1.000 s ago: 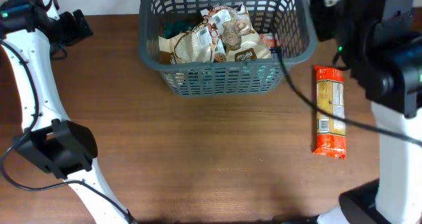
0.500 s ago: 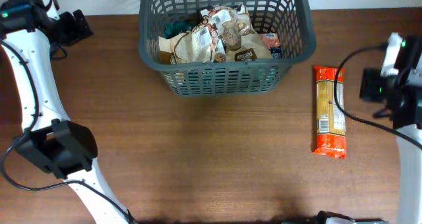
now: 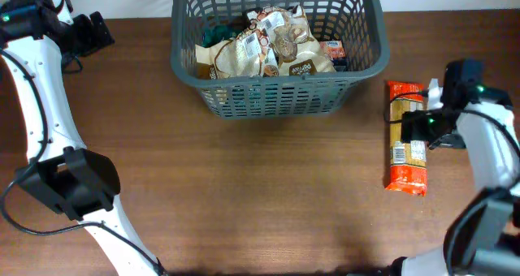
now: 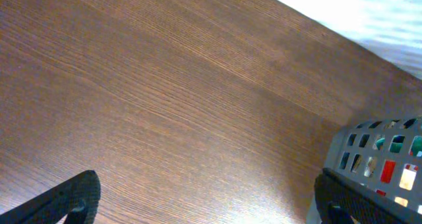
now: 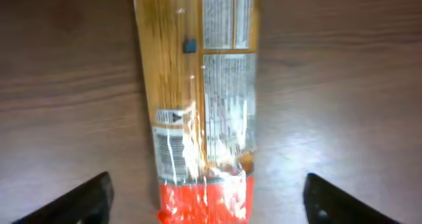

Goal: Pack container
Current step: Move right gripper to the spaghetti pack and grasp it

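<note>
My left gripper [image 3: 96, 31] is parked at 10 o'clock of the table [image 3: 268, 195], jaws wide apart with nothing between them. Its wrist view shows only bare wood and a corner of the container [image 4: 379, 158] at 4 o'clock. It's not in play.

The container sits upright at 12 o'clock. Several snack bags [image 3: 272, 47] are heaped inside, with room on top.

One item is out: a long pasta-looking packet [image 3: 400, 154] with orange ends. It lies flat at 3 o'clock, long axis 12-to-6, near the container's right wall but apart from it.

My right gripper [image 3: 421, 123] hovers over the packet, jaws spread wide with a finger either side. No contact as far as I can tell.

My read is pre-grasp on the packet. Next I drop straight down and close across the narrow width, near mid-length so it doesn't droop. Then I lift above the rim, carry toward 10 o'clock and release over the bags.
</note>
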